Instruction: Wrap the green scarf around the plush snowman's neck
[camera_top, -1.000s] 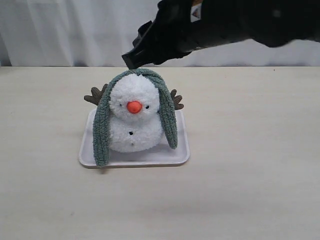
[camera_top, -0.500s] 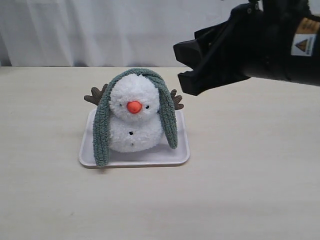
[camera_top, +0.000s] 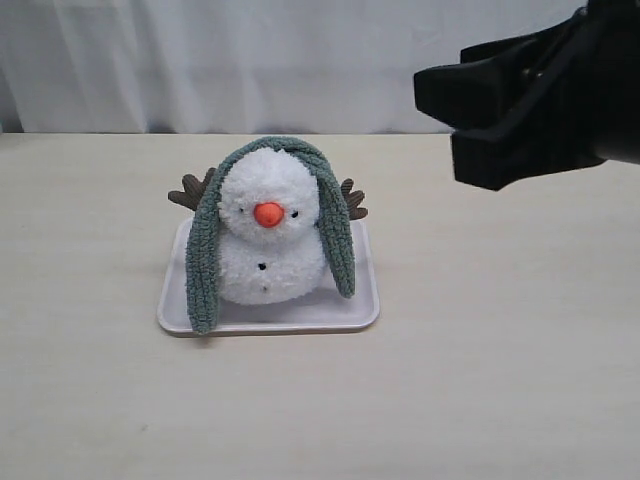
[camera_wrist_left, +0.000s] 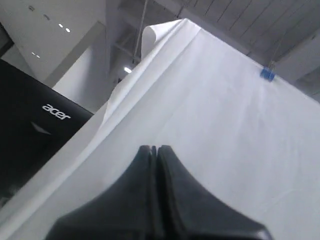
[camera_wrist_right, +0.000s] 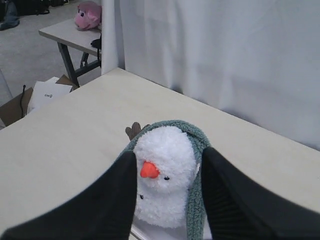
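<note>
A pale counter (camera_top: 500, 390) carries a white rectangular tray (camera_top: 362, 300), set slightly toward nine o'clock from its middle. A white curtain (camera_top: 150, 60) hangs along the twelve o'clock edge, with a blue clip (camera_wrist_left: 267, 74) at its top. Past the curtain's edge, a pink plush toy (camera_wrist_right: 87, 14) sits on another table (camera_wrist_right: 67, 34).

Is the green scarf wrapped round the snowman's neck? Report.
No, the green scarf lies over the head of the plush snowman, ends hanging down.

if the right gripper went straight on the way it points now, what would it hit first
Most likely the plush snowman: its head sits centred between the right gripper's open fingers. The green scarf drapes over that head, so it could touch first; depth is unclear.
</note>
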